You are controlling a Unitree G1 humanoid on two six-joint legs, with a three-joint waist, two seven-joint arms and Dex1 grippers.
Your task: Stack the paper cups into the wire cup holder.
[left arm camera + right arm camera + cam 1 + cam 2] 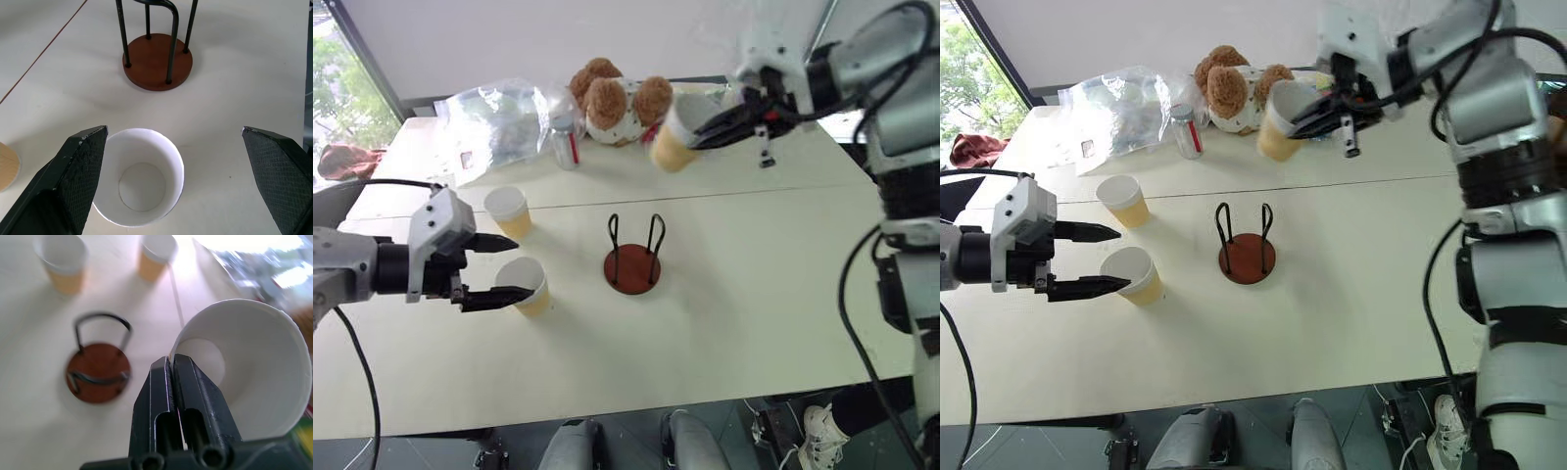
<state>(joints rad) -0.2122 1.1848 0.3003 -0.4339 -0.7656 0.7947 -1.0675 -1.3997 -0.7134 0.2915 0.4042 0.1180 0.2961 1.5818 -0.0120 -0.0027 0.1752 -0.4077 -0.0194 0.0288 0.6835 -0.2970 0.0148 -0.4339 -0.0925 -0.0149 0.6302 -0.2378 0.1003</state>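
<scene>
Paper cup point(254, 377) pinched by its rim wall in right gripper point(182, 382) fingers, aloft; left gripper point(171, 147) fingers spread wide. Thin hold: cup may slip or crumple before the wire cup holder point(632, 257).

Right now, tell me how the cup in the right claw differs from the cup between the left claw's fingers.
The cup in the right claw hangs tilted in the air, pinched by its rim; the cup at the left claw stands upright on the table, ungripped. The right claw is shut; the left claw is open. Both cups are white inside, yellow-orange outside.
</scene>
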